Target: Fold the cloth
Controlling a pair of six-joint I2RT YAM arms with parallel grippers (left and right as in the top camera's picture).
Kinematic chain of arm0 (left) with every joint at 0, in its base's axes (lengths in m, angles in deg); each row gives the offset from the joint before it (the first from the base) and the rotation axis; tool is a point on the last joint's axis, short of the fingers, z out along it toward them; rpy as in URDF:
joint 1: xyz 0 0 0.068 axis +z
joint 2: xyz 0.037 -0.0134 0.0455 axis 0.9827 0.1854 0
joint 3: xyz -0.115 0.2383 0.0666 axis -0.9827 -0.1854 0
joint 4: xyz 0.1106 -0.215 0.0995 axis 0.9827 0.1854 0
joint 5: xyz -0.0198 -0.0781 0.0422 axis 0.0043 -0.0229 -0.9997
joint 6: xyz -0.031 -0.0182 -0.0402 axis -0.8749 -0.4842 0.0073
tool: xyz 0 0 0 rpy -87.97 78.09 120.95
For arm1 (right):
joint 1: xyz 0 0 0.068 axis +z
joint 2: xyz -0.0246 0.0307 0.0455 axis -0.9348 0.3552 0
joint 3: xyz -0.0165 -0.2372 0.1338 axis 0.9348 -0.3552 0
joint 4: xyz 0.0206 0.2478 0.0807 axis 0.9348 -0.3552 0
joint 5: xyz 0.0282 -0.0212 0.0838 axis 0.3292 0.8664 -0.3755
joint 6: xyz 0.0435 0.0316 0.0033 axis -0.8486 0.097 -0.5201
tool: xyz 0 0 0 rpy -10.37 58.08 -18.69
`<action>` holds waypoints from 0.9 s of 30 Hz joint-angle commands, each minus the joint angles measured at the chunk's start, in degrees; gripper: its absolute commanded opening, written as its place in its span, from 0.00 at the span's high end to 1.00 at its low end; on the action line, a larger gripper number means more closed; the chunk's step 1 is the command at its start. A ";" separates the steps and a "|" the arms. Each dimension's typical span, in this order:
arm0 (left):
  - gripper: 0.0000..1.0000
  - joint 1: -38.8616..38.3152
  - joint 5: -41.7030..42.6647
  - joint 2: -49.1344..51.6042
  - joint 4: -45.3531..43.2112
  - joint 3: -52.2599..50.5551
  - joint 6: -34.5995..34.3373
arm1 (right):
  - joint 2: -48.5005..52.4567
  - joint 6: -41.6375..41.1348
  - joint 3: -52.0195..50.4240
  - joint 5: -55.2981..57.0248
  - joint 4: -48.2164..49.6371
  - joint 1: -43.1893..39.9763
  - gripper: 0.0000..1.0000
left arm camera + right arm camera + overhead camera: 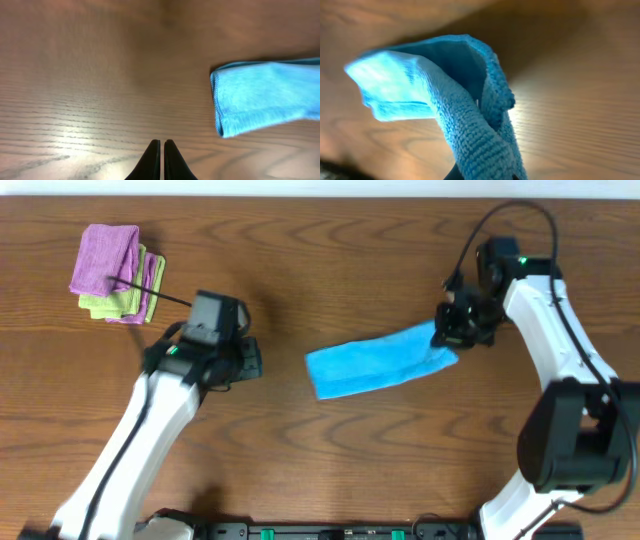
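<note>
A blue cloth [375,360] lies folded in a long strip across the middle of the wooden table. My right gripper [458,330] is shut on its right end and holds that end lifted; in the right wrist view the cloth [470,115] bunches up from between the fingers, which it mostly hides. My left gripper [250,358] is shut and empty, left of the cloth's left end. In the left wrist view the fingertips [162,145] are pressed together above bare table, with the cloth's left end [260,95] ahead to the right.
A stack of folded cloths, purple [105,258] on top of yellow-green [120,302], sits at the far left corner of the table. The left arm's own black cable loops out in front of it.
</note>
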State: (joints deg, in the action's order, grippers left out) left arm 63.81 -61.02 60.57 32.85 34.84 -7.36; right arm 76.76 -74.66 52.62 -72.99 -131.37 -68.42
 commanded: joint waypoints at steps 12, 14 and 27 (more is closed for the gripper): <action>0.94 0.15 2.12 -13.66 7.91 0.85 0.61 | 5.40 -8.98 3.80 17.53 2.29 26.62 0.98; 0.94 0.15 2.99 -13.66 7.87 0.85 0.61 | 7.34 -9.35 3.80 17.88 2.75 27.65 0.98; 0.94 0.15 2.78 -13.57 7.78 0.83 0.68 | 10.97 -10.60 3.87 3.28 5.64 31.45 0.16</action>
State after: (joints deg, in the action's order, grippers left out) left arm 63.81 -58.38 47.22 40.53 34.95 -7.38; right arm 87.58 -85.19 56.16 -61.29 -126.08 -38.41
